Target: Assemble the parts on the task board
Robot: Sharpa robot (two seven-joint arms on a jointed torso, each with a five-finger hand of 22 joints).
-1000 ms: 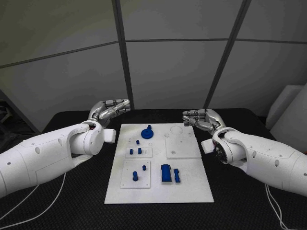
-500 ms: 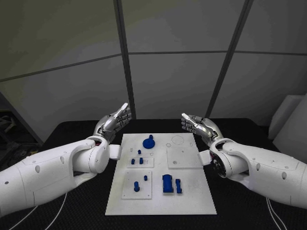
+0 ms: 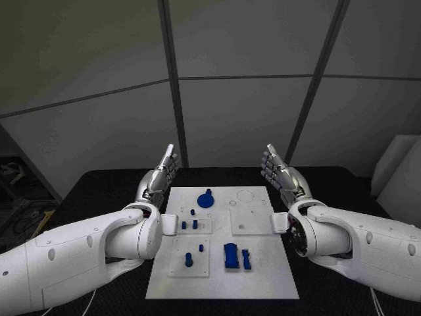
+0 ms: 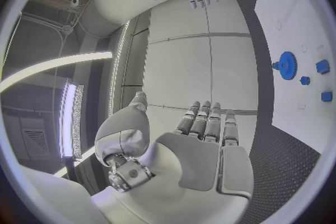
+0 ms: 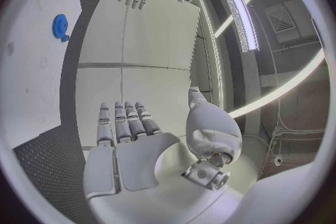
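Note:
The white task board (image 3: 258, 270) lies in the middle of the black table. On it sit a blue gear (image 3: 206, 199) at the far end, small blue pegs (image 3: 189, 224) on the left plates, and a larger blue block (image 3: 229, 255) near the front. My left hand (image 3: 161, 173) is raised at the board's far left corner, fingers straight and apart, holding nothing. My right hand (image 3: 279, 172) mirrors it at the far right corner, also flat and empty. The left wrist view shows my left hand (image 4: 203, 145) with the gear (image 4: 285, 65) beyond; the right wrist view shows my right hand (image 5: 129, 140) and the gear (image 5: 61, 26).
Black table surface (image 3: 97, 191) runs on both sides of the board. Grey wall panels stand behind the table's far edge. A white box (image 3: 410, 171) stands off the table at the right.
Both hands have uncurled from bent fingers to flat, upright poses and lifted higher above the board's far corners. The head camera has tilted, shifting the whole picture. The parts have not moved.

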